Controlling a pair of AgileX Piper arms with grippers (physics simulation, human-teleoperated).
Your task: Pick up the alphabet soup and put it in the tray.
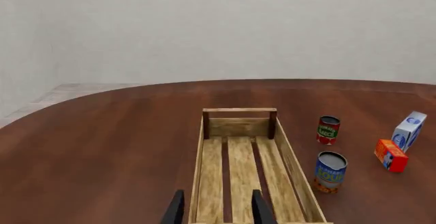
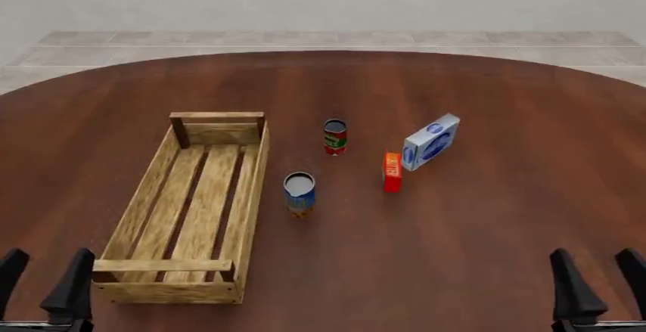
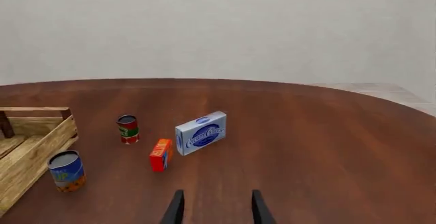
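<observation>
Alphabet soup (image 2: 299, 193) upright on the tabletop (image 2: 485, 256) just right of the tray (image 2: 153, 277), left gripper (image 2: 41, 280) and right gripper (image 2: 595, 279) both spread wide and holding nothing near the front edge, whole tray seen only from the front, right wrist view catching just its corner.

You have: cans 2 – alphabet soup (image 2: 299, 193), red-and-green can (image 2: 335, 136) | boxes 2 – orange box (image 2: 392, 172), blue-and-white box (image 2: 431, 141) | tray (image 2: 141, 209) 1 | grippers 2

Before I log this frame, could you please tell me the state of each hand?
Left hand: open, holding nothing.
Right hand: open, holding nothing.
</observation>
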